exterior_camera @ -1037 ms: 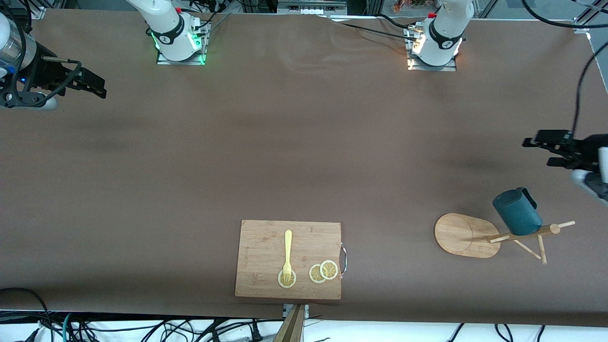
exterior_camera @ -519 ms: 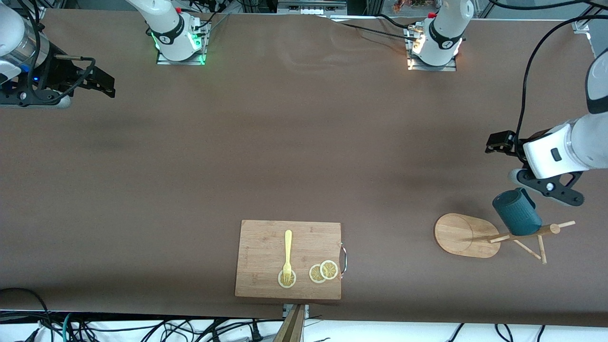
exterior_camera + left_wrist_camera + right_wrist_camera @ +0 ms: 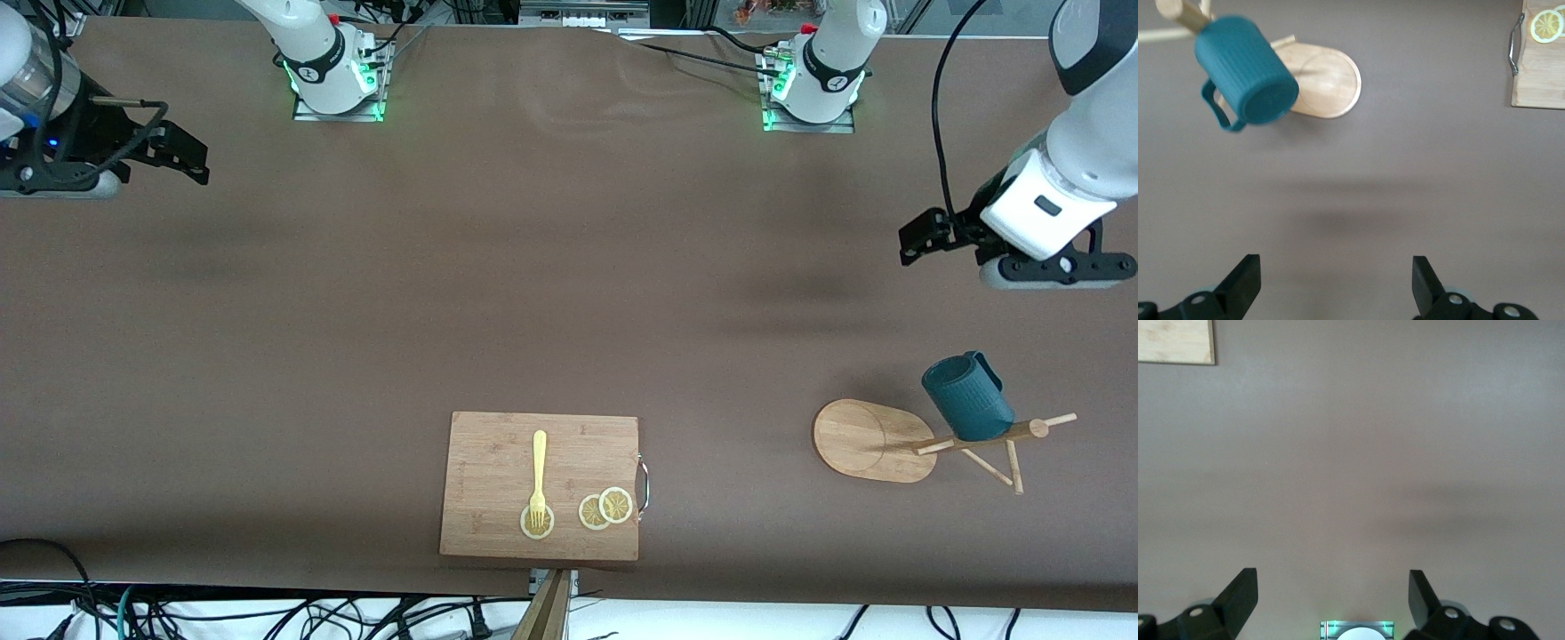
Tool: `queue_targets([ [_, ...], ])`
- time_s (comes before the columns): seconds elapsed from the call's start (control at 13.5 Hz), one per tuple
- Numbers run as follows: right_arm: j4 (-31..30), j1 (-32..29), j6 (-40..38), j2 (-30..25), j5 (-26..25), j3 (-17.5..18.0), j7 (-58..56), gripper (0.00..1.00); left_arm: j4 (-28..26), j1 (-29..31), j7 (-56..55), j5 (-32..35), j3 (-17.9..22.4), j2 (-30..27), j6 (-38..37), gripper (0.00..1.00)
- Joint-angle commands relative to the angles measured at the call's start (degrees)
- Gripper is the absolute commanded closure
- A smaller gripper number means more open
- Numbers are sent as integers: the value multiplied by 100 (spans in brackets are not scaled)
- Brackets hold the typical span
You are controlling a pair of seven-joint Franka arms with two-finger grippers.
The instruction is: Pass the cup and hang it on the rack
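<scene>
A: We note the cup (image 3: 967, 396) hanging on the rack (image 3: 876, 441), mouth toward the pole, its handle (image 3: 1217, 110) sticking out to one side. Where does the rack stand?

B: Near the table's (image 3: 569, 293) front edge, toward the left arm's end. We see its oval base flat on the brown cover, the pole and thin pegs above it.

A: The left gripper (image 3: 920, 238)?

B: Up in the air over bare table at the left arm's end, well apart from the cup. In the left wrist view its fingers (image 3: 1245, 283) stand wide apart, with nothing between them.

A: And the right gripper (image 3: 182, 156)?

B: We log it over the right arm's end of the table, near the edge where the bases stand. Jaws apart as well, empty; that arm waits.

A: Other items?

B: A cutting board (image 3: 540, 484) at the middle of the front edge, carrying a yellow fork (image 3: 538, 476) and lemon slices (image 3: 605, 508).
</scene>
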Motion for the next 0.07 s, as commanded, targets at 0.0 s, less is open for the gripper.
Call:
queue_targets([
  [0.0, 271, -37, -47, 130, 28, 17, -2, 0, -292, -92, -89, -145, 132, -160, 188, 0],
])
